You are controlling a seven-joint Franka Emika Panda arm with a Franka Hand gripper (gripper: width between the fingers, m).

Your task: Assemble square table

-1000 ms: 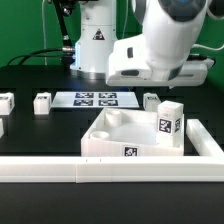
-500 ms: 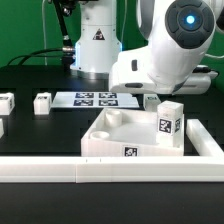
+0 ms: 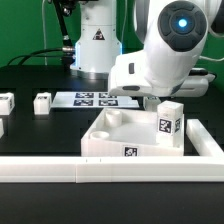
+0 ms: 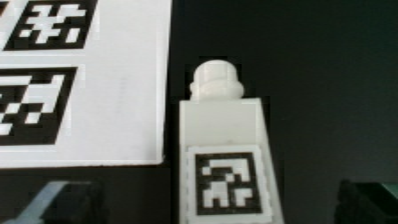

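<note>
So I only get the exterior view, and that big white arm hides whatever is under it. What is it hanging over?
Observer: A white leg lying flat on the black table, directly under the gripper.
Operator: Has it grabbed it?
Observer: No, the jaws are open, a fingertip on each side of the leg, not touching.
Operator: Is the leg just a plain block?
Observer: No, a rounded peg sticks out of one end.
</note>
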